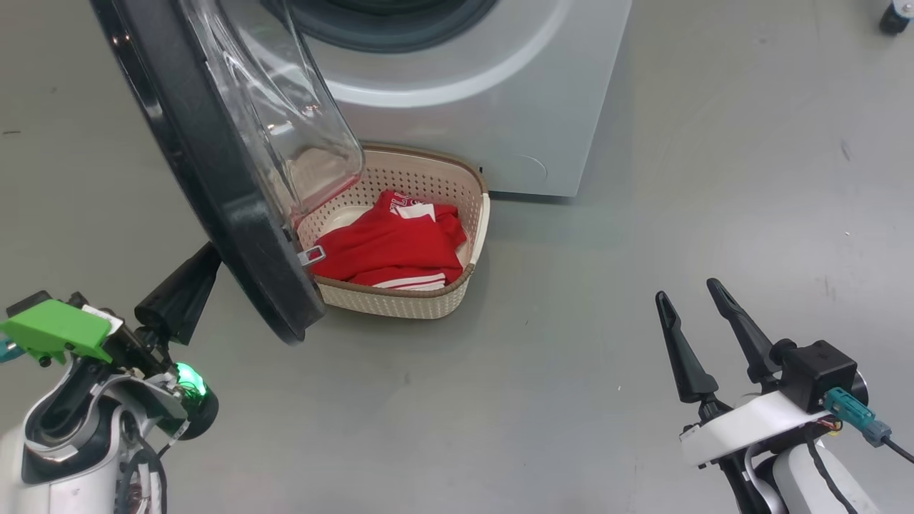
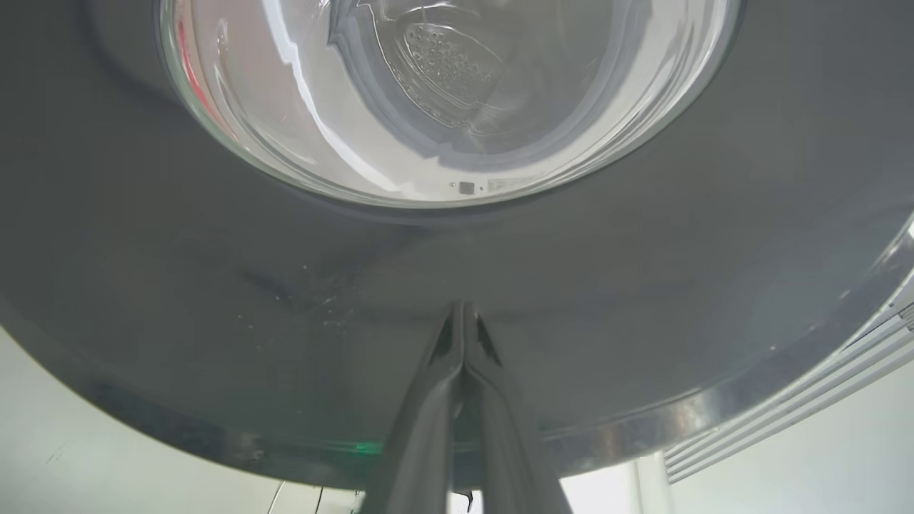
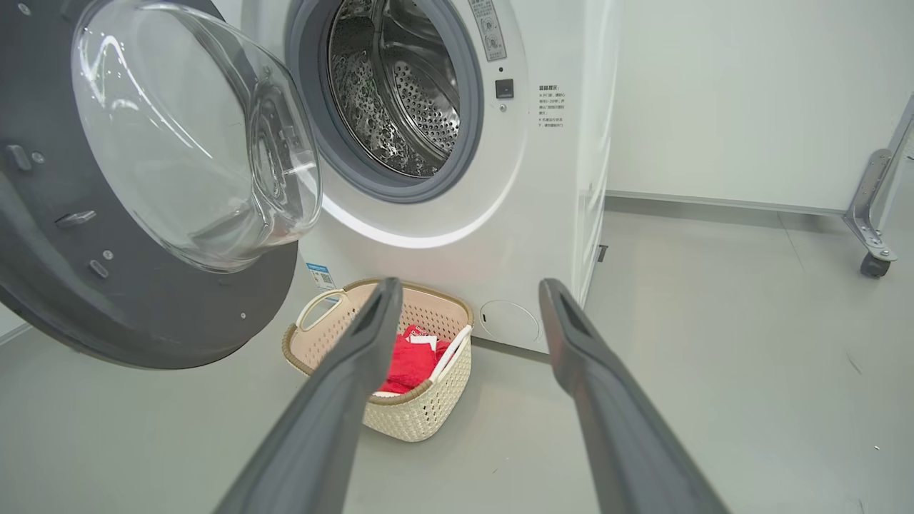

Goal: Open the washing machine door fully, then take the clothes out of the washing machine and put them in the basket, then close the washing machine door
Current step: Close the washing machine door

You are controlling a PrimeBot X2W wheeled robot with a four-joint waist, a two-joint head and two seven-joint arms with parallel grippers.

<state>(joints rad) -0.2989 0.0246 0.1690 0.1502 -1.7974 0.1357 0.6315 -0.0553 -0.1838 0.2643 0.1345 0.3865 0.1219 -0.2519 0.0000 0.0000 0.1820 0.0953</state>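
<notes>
Two hands show in your head view: the left hand (image 1: pixel 196 275), clenched on nothing, sits behind the open washing machine door (image 1: pixel 214 178); the right hand (image 1: pixel 687 291) hangs released. The clothes (image 1: pixel 393 246) lie in the basket (image 1: pixel 428 303) on the floor (image 1: pixel 643 214) before the washing machine (image 1: pixel 485 107). Your left wrist view: closed fingertips (image 2: pixel 457 335) against the door's dark outer face. Your right wrist view: spread fingers (image 3: pixel 357 357), bare steel drum (image 3: pixel 400 86).
</notes>
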